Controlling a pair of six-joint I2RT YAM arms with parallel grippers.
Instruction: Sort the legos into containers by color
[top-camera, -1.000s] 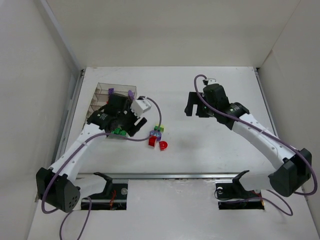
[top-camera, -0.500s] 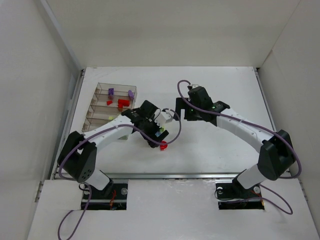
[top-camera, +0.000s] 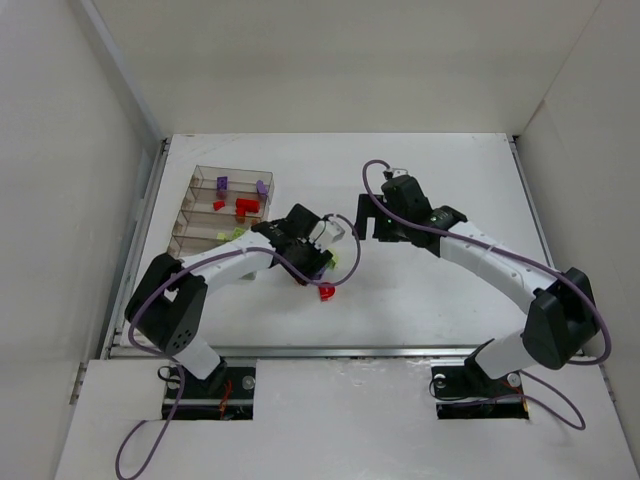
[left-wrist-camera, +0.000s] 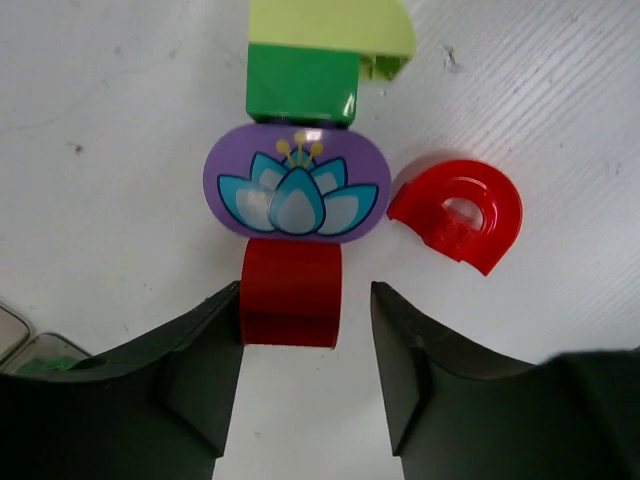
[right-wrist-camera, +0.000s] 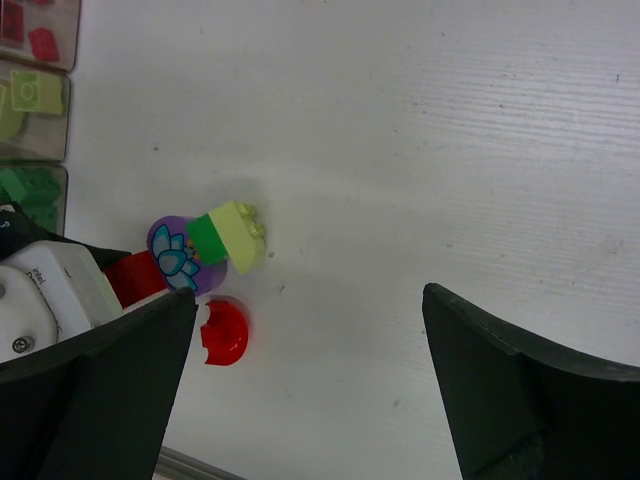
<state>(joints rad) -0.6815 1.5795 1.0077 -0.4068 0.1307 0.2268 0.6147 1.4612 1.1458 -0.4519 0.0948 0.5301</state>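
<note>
Setting: two robot arms lean in over a white table boxed in by pale walls.
Loose legos: four pieces lie in a short chain on the table, just right of the organizer box and under the left arm's wrist.
Chain, piece by piece: a glossy red brick with a rounded top sits at the near end. It touches a purple oval tile printed with a blue-and-white lotus and yellow stamens. Next come a dark green brick and a yellow-green brick with a sloped corner, cut off by the frame's upper edge.
Red arch: a half-ring red arch piece lies flat just beside the purple tile; whether the two touch cannot be told.
Organizer box: clear, faintly smoky plastic with four long rows. Purple pieces fill the far row, then red pieces, yellow-green pieces and dark green pieces in the nearest.
Left gripper: down at table level, its jaws are partly apart and straddle the red brick. One finger is against the brick's side, and a strip of table shows before the other.
Right gripper: jaws spread wide and holding nothing, it hangs above bare table to the right of the chain.
</note>
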